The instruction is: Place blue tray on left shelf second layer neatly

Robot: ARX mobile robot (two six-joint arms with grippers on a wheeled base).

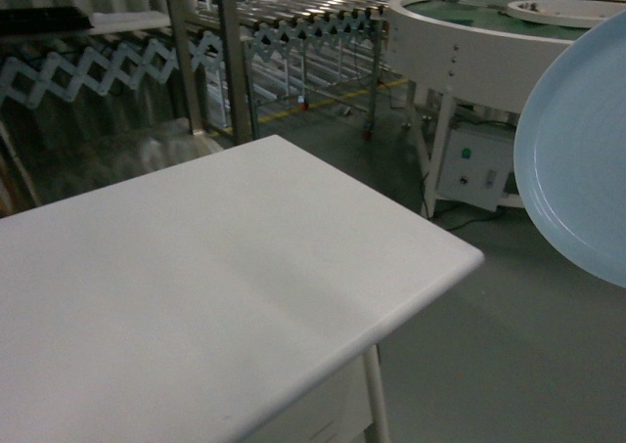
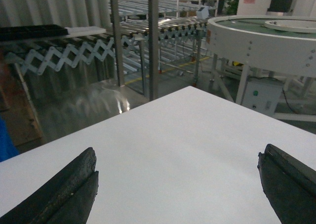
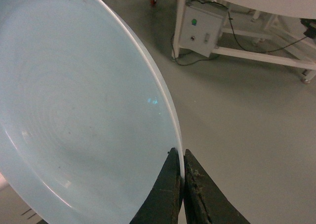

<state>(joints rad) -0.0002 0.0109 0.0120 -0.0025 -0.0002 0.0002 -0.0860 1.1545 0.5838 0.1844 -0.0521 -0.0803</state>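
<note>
Pinching the rim, the blue tray (image 3: 84,100) is held by the right end effector (image 3: 181,172); the left end effector (image 2: 177,184) is kept wide apart over the desk (image 2: 187,135).

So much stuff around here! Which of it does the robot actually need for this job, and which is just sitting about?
Part of the job:
- blue tray, pinched at its rim by the right claw
- left shelf, steel uprights

Just around:
- white table
- round turntable
- roller conveyor
- grey control box
- left claw, open and empty
</note>
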